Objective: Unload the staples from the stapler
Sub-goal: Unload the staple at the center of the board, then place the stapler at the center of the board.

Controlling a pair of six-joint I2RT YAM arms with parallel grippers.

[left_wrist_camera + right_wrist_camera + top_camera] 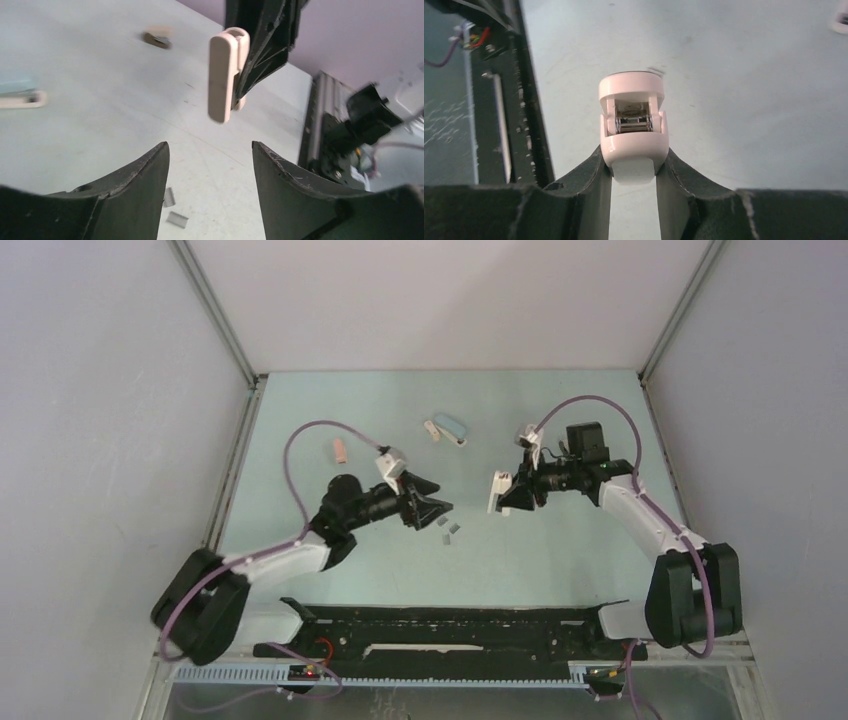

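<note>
My right claw (pixel 634 165) pinches the white stapler (pixel 633 100) clear of the table (pixel 560 550). My left claw (pixel 210 150) gapes empty, high above the table, near three loose staples. Risks: stapler slipping from the narrow pinch, left fingers scattering staples. Can't tell if more sit inside.

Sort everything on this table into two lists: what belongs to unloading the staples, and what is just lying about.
Belongs to the job:
- white stapler, clamped in the right jaws
- staples, loose near the open left jaws

Just lying about:
- pink stapler
- light blue stapler, with a beige piece next to it
</note>
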